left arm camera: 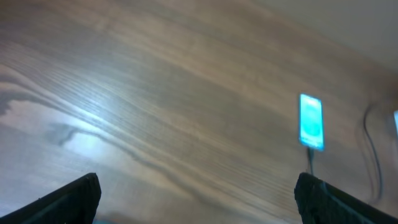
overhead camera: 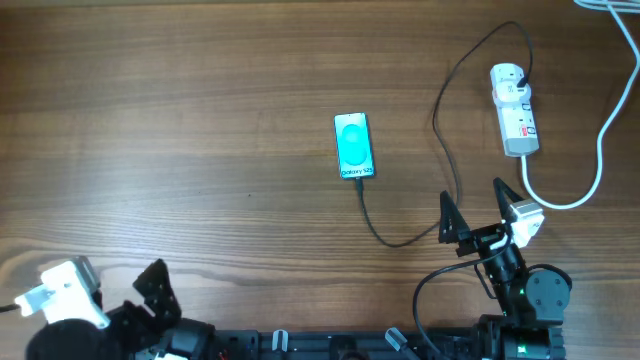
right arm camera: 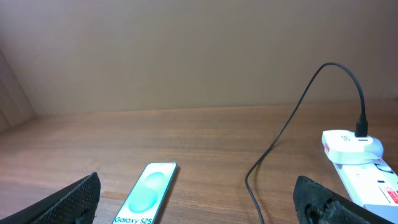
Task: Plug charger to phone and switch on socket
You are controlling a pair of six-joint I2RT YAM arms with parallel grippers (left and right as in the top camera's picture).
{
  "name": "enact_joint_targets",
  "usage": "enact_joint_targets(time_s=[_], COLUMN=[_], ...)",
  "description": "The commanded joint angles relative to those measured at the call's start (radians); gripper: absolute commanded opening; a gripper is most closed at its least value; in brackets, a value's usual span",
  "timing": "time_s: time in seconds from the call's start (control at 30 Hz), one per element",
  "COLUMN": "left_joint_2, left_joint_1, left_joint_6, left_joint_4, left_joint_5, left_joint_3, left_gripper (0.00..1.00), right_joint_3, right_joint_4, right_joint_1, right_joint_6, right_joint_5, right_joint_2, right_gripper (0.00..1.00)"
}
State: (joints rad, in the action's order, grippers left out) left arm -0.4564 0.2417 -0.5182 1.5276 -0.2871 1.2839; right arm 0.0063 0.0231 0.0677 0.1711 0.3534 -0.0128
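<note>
I see the phone (overhead camera: pixel 353 146) lying flat mid-worktop (overhead camera: pixel 180 120). The black charger (overhead camera: pixel 441 120) runs from the phone's near edge to the white socket (overhead camera: pixel 514 112) at far right. My left tool (left arm camera: pixel 198 183) and right tool (overhead camera: pixel 470 195) are both spread wide along the near edge.

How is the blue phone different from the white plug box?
The phone has a bright turquoise screen; the socket is white with red marks. The phone lies mid-table; the socket lies far right. The socket looks longer than the phone. Both lie flat on the table, with the thin black charger running between them.
</note>
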Motion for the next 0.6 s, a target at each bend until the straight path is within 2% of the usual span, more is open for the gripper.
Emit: enact_joint_targets(time_s=[0.0,0.1,0.3,0.37,0.43,0.57], left_joint_2=[0.148,0.267,0.359,0.446,0.451,0.454], left_joint_1=[-0.101,-0.181,-0.193,-0.211,-0.238,-0.242], left_joint_6=[-0.002,-0.003,0.016,0.016,0.016,0.037], left_joint_4=[-0.167,-0.363,-0.655,-0.731,-0.808,-0.996], left_joint_5=[0.043,0.143,0.18,0.246,0.312,0.325], left_joint_3=[-0.185,-0.338,-0.71,-0.858,-0.948,-1.058], left_gripper=[1.0,1.0,1.0,1.0,1.0,1.0], right_joint_3=[-0.001,-0.001,-0.001,-0.001,-0.001,-0.001], right_joint_4=[0.003,0.003,0.003,0.003,0.003,0.003], right_joint_1=[-0.003,-0.003,-0.003,-0.003,-0.003,-0.003], right_joint_6=[0.012,0.013,0.013,0.013,0.012,0.012], right_joint_5=[-0.018,-0.018,-0.018,-0.018,-0.018,-0.018], right_joint_2=[0.008,0.008,0.008,0.008,0.008,0.008], right_gripper=[1.0,1.0,1.0,1.0,1.0,1.0])
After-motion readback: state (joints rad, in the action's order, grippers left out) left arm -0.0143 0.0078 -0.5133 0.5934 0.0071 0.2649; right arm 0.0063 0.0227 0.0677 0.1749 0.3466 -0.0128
